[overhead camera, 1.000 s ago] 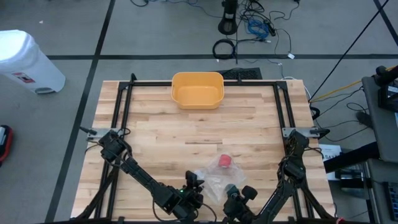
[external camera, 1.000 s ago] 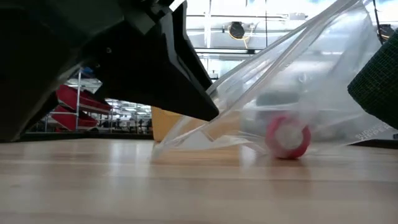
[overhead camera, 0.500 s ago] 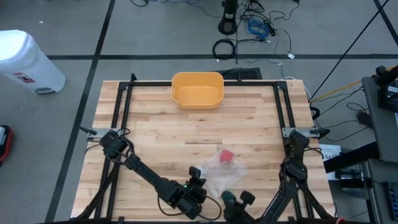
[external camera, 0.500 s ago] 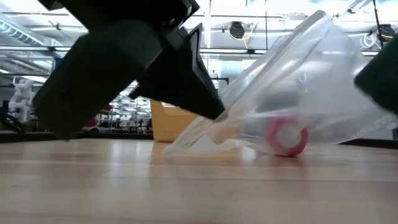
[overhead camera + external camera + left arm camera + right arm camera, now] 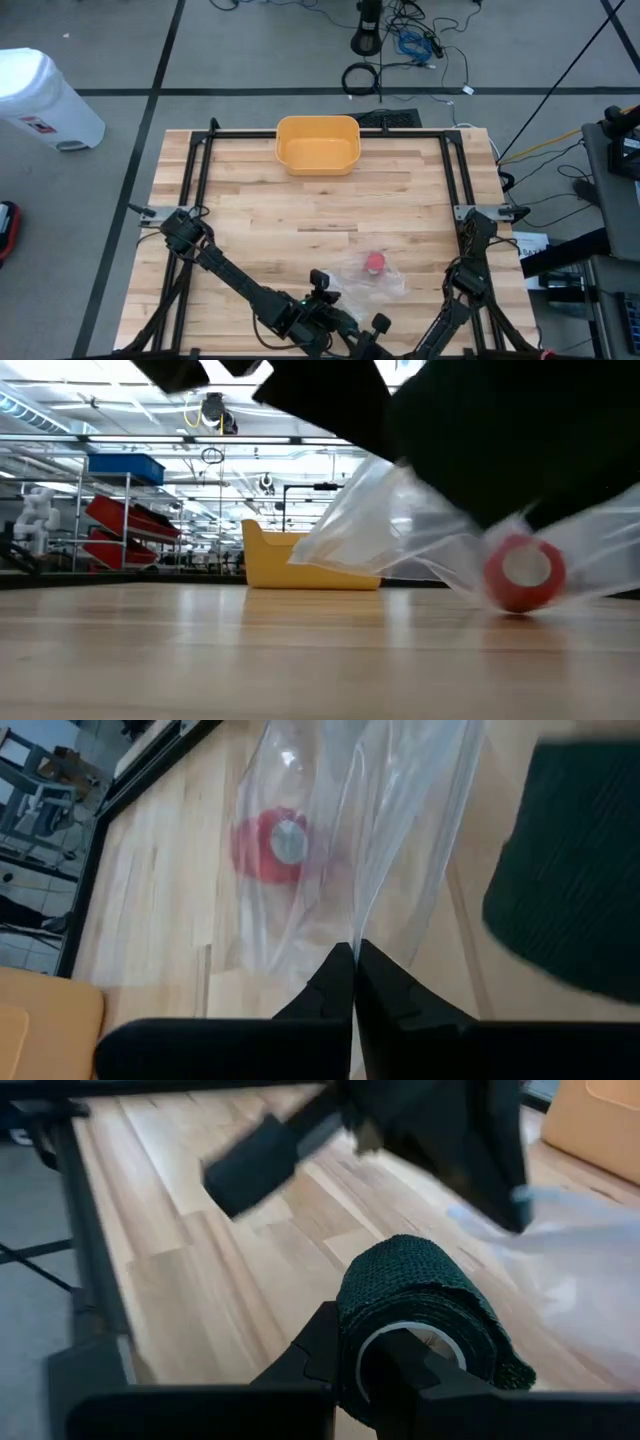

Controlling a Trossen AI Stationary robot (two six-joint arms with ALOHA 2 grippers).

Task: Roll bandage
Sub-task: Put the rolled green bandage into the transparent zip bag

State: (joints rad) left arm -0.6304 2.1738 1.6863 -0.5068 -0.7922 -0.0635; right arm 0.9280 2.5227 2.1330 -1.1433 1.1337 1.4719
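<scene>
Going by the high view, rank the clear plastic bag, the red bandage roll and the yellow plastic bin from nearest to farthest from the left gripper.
1. Clear plastic bag: its edge is pinched in the shut left gripper, near the table's front edge.
2. Red bandage roll: inside the bag, just beyond the gripper.
3. Yellow plastic bin: at the table's far edge.

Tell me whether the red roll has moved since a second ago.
Yes. In the high view the red roll inside the clear bag now lies further right and slightly further from the yellow bin.
</scene>
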